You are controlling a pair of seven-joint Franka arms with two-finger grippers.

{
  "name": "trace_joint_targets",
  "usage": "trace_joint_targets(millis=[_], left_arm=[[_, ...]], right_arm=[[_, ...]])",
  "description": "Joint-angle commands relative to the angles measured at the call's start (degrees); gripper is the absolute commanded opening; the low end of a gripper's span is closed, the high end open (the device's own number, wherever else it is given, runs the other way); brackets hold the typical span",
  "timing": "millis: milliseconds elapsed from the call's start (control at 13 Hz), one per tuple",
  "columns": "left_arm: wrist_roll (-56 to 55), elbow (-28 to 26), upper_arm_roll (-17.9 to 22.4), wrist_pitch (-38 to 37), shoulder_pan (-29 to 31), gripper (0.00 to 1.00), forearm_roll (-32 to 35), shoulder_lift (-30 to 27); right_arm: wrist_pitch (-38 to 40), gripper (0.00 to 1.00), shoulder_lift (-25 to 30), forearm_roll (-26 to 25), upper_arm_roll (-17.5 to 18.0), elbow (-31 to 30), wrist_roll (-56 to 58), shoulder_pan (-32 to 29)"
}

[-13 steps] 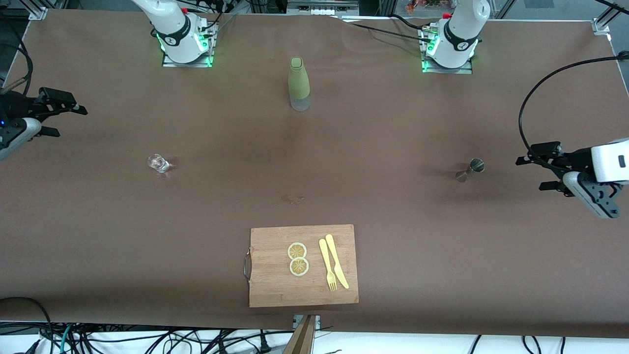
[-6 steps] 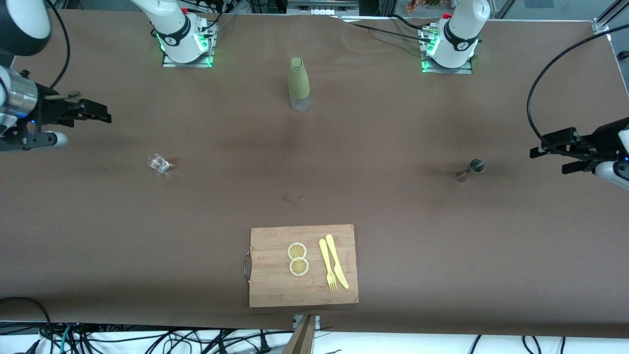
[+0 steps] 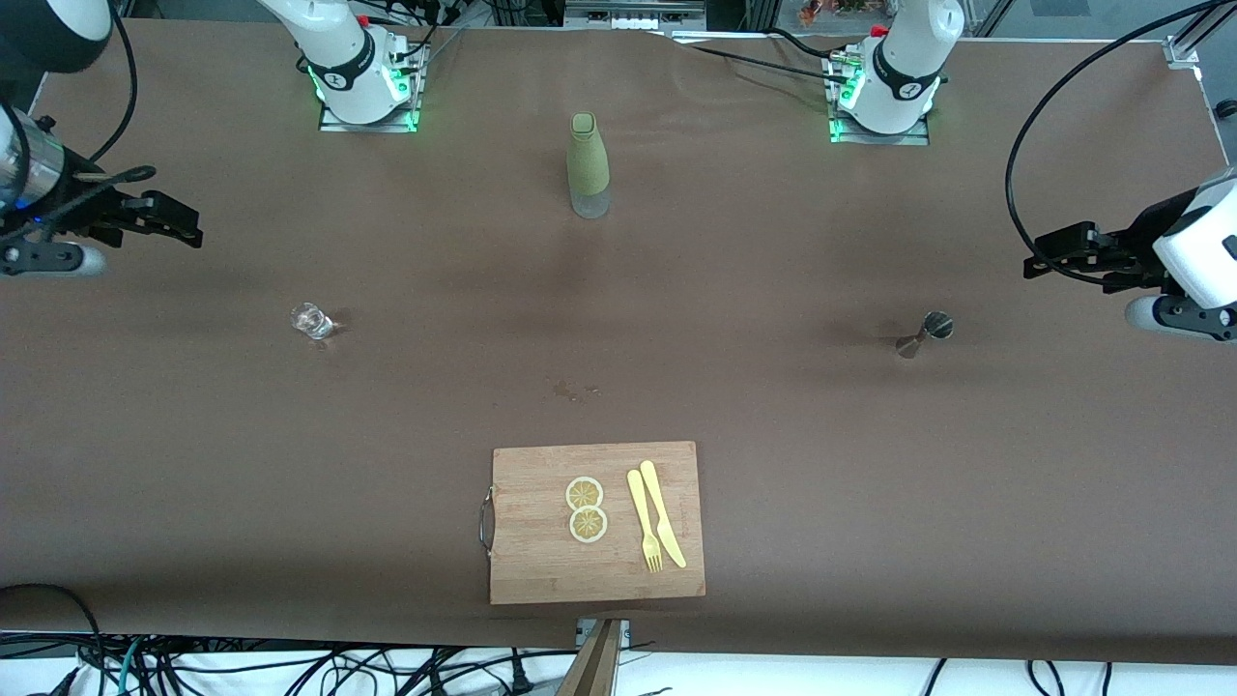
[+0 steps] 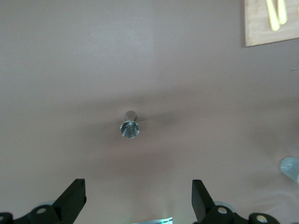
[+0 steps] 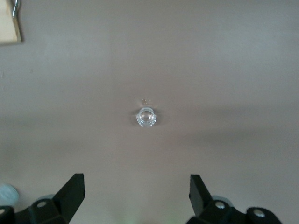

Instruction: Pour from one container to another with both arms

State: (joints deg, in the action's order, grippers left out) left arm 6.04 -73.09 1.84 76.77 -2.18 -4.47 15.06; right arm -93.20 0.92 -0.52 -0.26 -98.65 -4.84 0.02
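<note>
A small clear glass (image 3: 310, 321) stands on the brown table toward the right arm's end. A small metal jigger (image 3: 928, 333) stands toward the left arm's end. My right gripper (image 3: 184, 222) hangs open and empty above the table near its end, apart from the glass. The right wrist view shows the glass (image 5: 146, 117) ahead of the open right gripper (image 5: 136, 184). My left gripper (image 3: 1036, 256) hangs open and empty near the table's other end. In the left wrist view the jigger (image 4: 129, 126) sits ahead of the open left gripper (image 4: 138, 191).
A green sleeved bottle (image 3: 588, 166) stands mid-table between the two arm bases. A wooden cutting board (image 3: 541, 570) near the front edge carries two lemon slices (image 3: 586, 508), a yellow fork and a yellow knife (image 3: 661, 526). A small wet stain (image 3: 576, 391) marks the table's middle.
Both arms swung. The right gripper came in from the table's end and turned. The left gripper shifted toward the base side of the table. Glass and jigger have not moved.
</note>
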Motion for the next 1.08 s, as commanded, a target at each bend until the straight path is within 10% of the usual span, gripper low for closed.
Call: trace_joint_targets(millis=[0, 1000], left_arm=[[-0.77, 1.46, -1.22, -3.55, -1.59, 1.0, 4.64, -0.11], [-9.82, -3.38, -2.9, 5.05, 0.87, 1.0, 3.59, -4.25]], right_arm=[[-1.9, 1.0, 1.54, 2.8, 1.14, -1.8, -2.91, -1.25], [-1.29, 1.0, 1.01, 1.84, -0.53, -1.8, 7.74, -1.34]])
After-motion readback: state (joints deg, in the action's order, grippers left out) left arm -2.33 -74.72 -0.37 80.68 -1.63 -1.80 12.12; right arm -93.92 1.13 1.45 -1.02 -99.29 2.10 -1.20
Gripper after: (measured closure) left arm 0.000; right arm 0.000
